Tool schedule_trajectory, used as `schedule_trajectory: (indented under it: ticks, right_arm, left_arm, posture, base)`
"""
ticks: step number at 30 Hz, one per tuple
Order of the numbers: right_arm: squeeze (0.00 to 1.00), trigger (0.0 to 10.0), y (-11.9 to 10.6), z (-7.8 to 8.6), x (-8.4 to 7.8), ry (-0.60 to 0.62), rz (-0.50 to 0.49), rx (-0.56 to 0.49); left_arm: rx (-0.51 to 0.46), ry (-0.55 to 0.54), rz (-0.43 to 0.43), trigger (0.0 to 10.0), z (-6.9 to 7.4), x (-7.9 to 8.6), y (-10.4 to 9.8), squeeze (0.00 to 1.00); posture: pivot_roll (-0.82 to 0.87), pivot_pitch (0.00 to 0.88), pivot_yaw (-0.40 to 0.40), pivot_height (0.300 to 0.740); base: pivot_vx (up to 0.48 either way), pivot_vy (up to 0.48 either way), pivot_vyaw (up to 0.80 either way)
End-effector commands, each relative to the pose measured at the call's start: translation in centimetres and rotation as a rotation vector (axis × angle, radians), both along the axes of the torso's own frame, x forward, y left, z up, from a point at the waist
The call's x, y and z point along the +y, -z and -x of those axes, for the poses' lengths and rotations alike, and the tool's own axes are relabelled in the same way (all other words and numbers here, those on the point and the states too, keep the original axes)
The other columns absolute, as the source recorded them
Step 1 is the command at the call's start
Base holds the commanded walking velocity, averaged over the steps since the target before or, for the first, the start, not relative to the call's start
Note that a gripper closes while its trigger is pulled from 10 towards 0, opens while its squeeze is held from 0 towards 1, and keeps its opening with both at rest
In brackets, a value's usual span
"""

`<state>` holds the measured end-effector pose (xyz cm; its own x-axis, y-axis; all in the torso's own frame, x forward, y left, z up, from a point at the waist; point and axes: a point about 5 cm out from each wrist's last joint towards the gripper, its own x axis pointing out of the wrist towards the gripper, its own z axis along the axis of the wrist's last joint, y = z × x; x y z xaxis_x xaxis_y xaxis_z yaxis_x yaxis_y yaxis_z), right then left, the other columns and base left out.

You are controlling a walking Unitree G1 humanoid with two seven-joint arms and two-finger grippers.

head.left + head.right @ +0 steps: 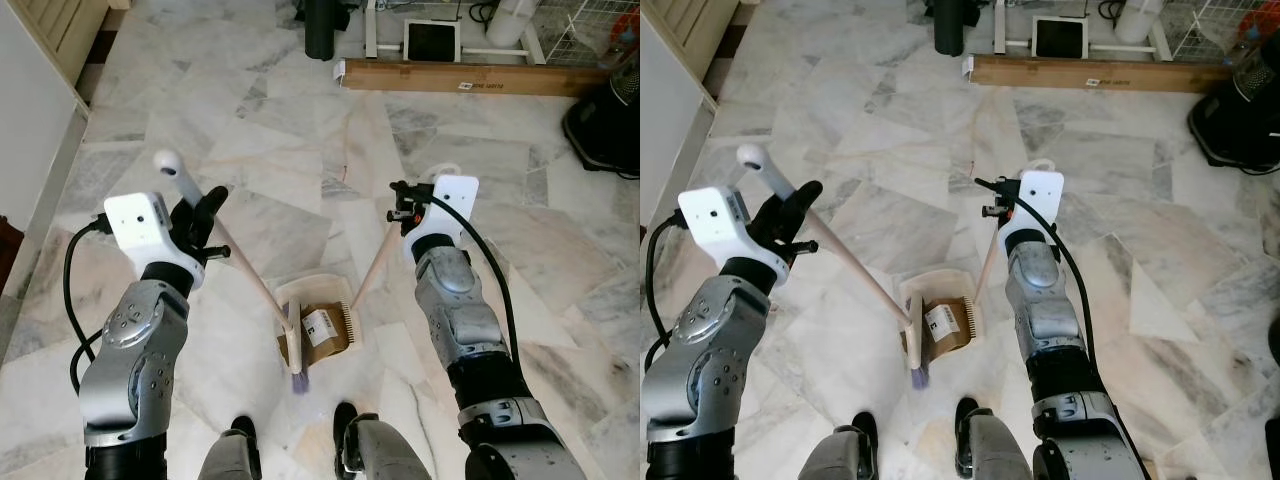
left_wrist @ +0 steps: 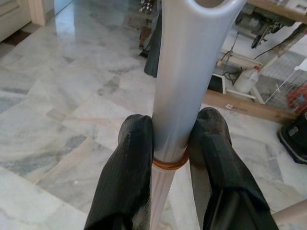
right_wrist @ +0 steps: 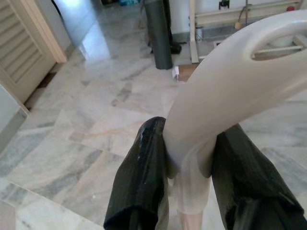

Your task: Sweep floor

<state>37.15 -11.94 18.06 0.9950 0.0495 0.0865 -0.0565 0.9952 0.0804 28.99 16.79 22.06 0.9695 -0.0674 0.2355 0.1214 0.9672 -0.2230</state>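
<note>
The left gripper (image 2: 170, 158) was clamped on the pale wooden-shafted broom (image 1: 250, 275); the right gripper (image 3: 189, 158) was closed on the cream long-handled dustpan (image 1: 335, 305). Brown cardboard litter (image 1: 322, 328) already lay in the pan on the marble floor (image 1: 300, 130), so emptying apparently remained.

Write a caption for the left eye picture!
Left end effector sweeps broom against box in dustpan held by right.

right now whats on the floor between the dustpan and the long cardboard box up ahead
Bare marble floor. In the left eye view, nothing lies between the dustpan and the cardboard box.
</note>
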Motion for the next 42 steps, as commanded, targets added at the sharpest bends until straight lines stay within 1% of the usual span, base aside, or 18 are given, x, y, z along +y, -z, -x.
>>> schedule_trajectory:
  ticks: [1,4,6,14,16,19,20,23,25,29,31,32,34,36,38,39,40,42]
  right_arm:
    - [0.0,10.0,-1.7,0.1,0.5,-0.024,-0.051,-0.063]
    - [0.0,10.0,-1.9,0.2,0.5,-0.023,-0.056,-0.071]
    - [0.0,10.0,-2.1,0.4,0.5,-0.022,-0.06,-0.073]
    - [0.0,10.0,-1.9,0.4,0.3,-0.016,-0.061,-0.067]
    - [0.0,10.0,-1.9,0.4,0.3,-0.015,-0.06,-0.065]
    - [0.0,10.0,-2.0,0.2,0.2,-0.011,-0.062,-0.068]
    - [0.0,10.0,-2.0,0.2,0.2,-0.011,-0.062,-0.068]
    - [0.0,10.0,-2.2,0.1,0.1,-0.008,-0.061,-0.071]
    - [0.0,10.0,-2.3,0.1,0.1,-0.008,-0.06,-0.073]
    - [0.0,10.0,-2.4,0.0,0.1,-0.008,-0.061,-0.075]
    - [0.0,10.0,-2.6,0.0,0.1,-0.007,-0.065,-0.082]
    - [0.0,10.0,-2.6,0.0,0.1,-0.007,-0.065,-0.082]
    - [0.0,10.0,-2.7,0.1,0.1,-0.006,-0.066,-0.09]
    - [0.0,10.0,-2.7,0.3,0.0,0.002,-0.078,-0.108]
    - [0.0,10.0,-2.5,0.5,-0.3,0.012,-0.094,-0.113]
    - [0.0,10.0,-2.5,0.8,-0.5,0.007,-0.105,-0.128]
    - [0.0,10.0,-2.5,0.8,-0.5,0.007,-0.105,-0.128]
    - [0.0,10.0,-2.8,1.3,-0.7,0.0,-0.113,-0.163]
  left_arm:
    - [-0.051,0.027,-0.001,10.0,0.3,-0.4,-0.7,0.0]
    - [-0.097,0.006,-0.058,10.0,0.5,-0.5,-1.6,0.0]
    - [-0.152,-0.02,-0.123,10.0,0.9,-0.5,-2.8,0.0]
    - [-0.173,-0.029,-0.176,10.0,1.0,-0.1,-3.4,0.0]
    - [-0.189,-0.038,-0.197,10.0,1.0,0.1,-3.9,0.0]
    - [-0.275,-0.143,-0.28,10.0,1.0,1.1,-5.8,0.0]
    - [-0.275,-0.143,-0.28,10.0,1.0,1.1,-5.8,0.0]
    - [-0.324,-0.188,-0.301,10.0,1.3,1.2,-6.7,0.0]
    - [-0.33,-0.199,-0.306,10.0,1.4,1.2,-6.8,0.0]
    - [-0.332,-0.204,-0.312,10.0,1.5,1.1,-6.7,0.0]
    - [-0.331,-0.244,-0.319,10.0,1.6,1.4,-6.4,0.0]
    - [-0.331,-0.244,-0.319,10.0,1.6,1.4,-6.4,0.0]
    - [-0.317,-0.269,-0.365,10.0,1.6,1.8,-5.8,0.0]
    - [-0.276,-0.256,-0.398,10.0,1.6,1.9,-4.7,0.0]
    - [-0.241,-0.242,-0.404,10.0,1.7,1.9,-3.7,0.0]
    - [-0.214,-0.246,-0.402,10.0,1.7,1.9,-2.9,0.0]
    - [-0.214,-0.246,-0.402,10.0,1.7,1.9,-2.9,0.0]
    - [-0.174,-0.276,-0.383,10.0,1.8,2.3,-1.6,0.0]
  posture:
    - [-0.01,0.249,-0.022,0.74]
    - [-0.01,0.244,-0.019,0.74]
    - [-0.01,0.241,-0.018,0.74]
    - [-0.01,0.237,-0.018,0.74]
    - [-0.01,0.233,-0.018,0.74]
    - [-0.01,0.22,-0.021,0.74]
    - [-0.01,0.22,-0.021,0.74]
    - [-0.01,0.203,-0.028,0.74]
    - [-0.01,0.196,-0.029,0.74]
    - [0.0,0.191,-0.029,0.74]
    - [-0.01,0.182,-0.027,0.74]
    - [-0.01,0.182,-0.027,0.74]
    - [-0.01,0.176,-0.025,0.74]
    - [-0.01,0.155,-0.024,0.74]
    - [-0.01,0.131,-0.025,0.74]
    - [-0.02,0.113,-0.026,0.74]
    - [-0.02,0.113,-0.026,0.74]
    - [-0.02,0.099,-0.027,0.74]
  base:
    - [0.0,0.0,0.0]
    - [0.0,0.0,0.0]
    - [0.0,0.0,0.0]
    - [0.0,0.0,0.0]
    - [0.0,0.0,0.0]
    - [0.0,0.0,0.0]
    - [0.0,0.0,0.0]
    - [0.0,0.0,0.0]
    - [0.0,0.0,0.0]
    - [0.0,0.0,0.0]
    - [0.0,0.0,0.0]
    - [0.0,0.0,0.0]
    - [0.0,0.0,0.0]
    - [0.0,0.0,0.0]
    - [0.0,0.0,0.0]
    - [0.0,0.0,0.0]
    - [0.0,0.0,0.0]
    - [0.0,0.0,0.0]
